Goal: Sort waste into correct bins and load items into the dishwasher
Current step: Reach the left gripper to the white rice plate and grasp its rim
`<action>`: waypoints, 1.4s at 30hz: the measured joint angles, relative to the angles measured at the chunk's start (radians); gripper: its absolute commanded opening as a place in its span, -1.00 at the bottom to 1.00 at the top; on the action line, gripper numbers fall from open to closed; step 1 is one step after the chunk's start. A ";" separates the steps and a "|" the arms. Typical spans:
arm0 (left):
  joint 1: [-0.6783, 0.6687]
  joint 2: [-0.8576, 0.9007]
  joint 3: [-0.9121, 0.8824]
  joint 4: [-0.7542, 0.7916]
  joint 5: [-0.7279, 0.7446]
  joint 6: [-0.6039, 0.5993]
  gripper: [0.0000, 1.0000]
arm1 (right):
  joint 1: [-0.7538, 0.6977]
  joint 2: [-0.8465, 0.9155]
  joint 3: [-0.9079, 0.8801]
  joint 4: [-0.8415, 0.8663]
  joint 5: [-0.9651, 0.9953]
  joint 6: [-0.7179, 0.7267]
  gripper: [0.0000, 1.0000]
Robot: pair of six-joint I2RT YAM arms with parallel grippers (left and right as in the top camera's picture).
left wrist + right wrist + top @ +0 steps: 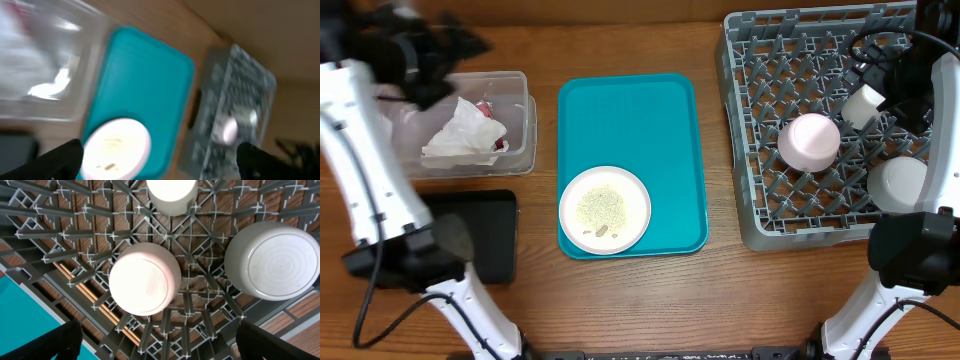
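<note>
A white plate (605,208) with food scraps sits at the front of the teal tray (630,110). It also shows, blurred, in the left wrist view (117,148). My left gripper (160,161) is open and empty, high above the clear bin at the far left (415,50). My right gripper (160,342) is open and empty above the grey dish rack (760,220). The rack holds an upturned pink bowl (145,278), an upturned white bowl (274,260) and a white cup (171,195).
A clear plastic bin (525,150) at the left holds crumpled white paper (465,130) with something red. A black tray (485,240) lies in front of it. The rack (235,85) fills the right side of the wooden table.
</note>
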 measured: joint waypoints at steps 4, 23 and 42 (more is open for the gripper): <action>-0.214 0.002 -0.031 0.001 -0.101 -0.006 0.91 | 0.000 0.000 0.000 0.000 0.000 0.000 1.00; -0.790 0.000 -0.469 0.001 -0.756 -0.346 0.94 | 0.000 0.000 0.000 0.001 0.000 0.000 1.00; -0.831 -0.042 -0.835 0.399 -0.628 -0.402 0.22 | 0.000 0.000 0.000 0.000 0.000 0.000 1.00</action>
